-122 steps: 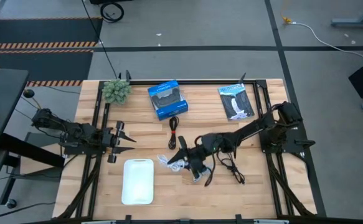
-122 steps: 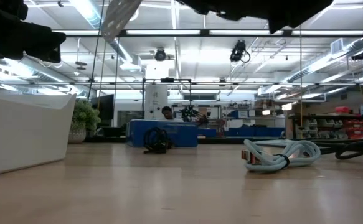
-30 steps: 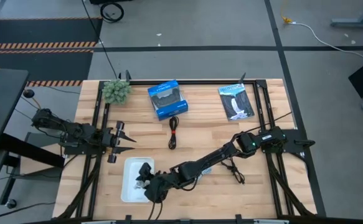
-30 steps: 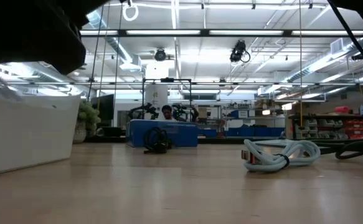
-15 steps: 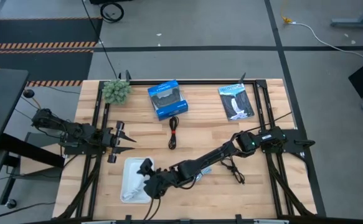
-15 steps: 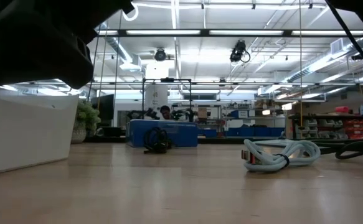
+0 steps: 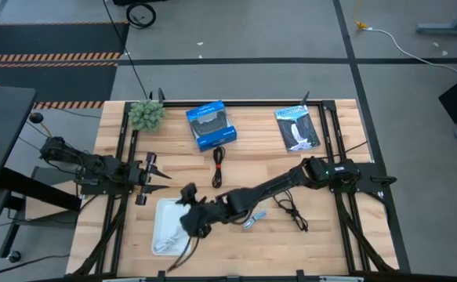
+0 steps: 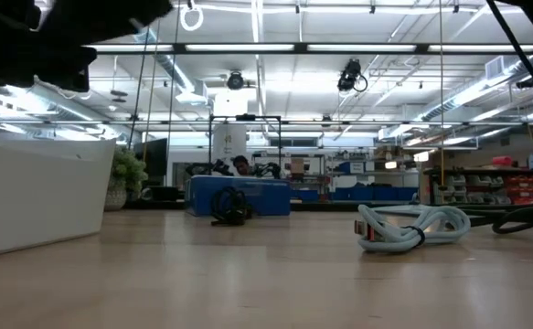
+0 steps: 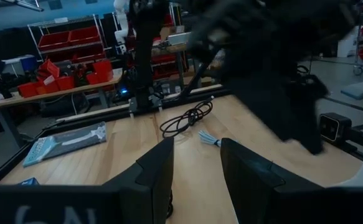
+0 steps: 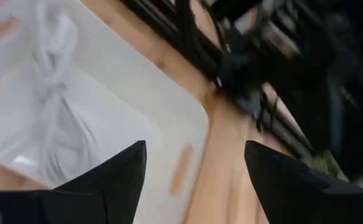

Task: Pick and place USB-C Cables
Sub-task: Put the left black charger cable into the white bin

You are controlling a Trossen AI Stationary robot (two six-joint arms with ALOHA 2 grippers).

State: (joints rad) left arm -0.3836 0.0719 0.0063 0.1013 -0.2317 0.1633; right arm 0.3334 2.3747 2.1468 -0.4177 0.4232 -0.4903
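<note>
Hidden: right claw [image 7: 187, 205] tips lost against dark arm over white tray [image 7: 165, 213] rim; fingers spread wide, empty.
White cable [image 10: 60, 134]: one, blurred, inside tray.
Blue-grey cable [image 7: 253, 218]: one, worktop centre.
Black cable [image 7: 291, 211]: one, 3 o'clock of blue-grey.
Black-red cable [image 7: 219, 166]: one, 12 o'clock.
Left claw [image 7: 154, 178]: 9 o'clock, parted, empty.

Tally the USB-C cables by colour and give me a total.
Black-and-red cable: 1
White cable, lying in the white tray: 1
Black cable: 1
Light blue-grey cable: 1
Total: 4
</note>
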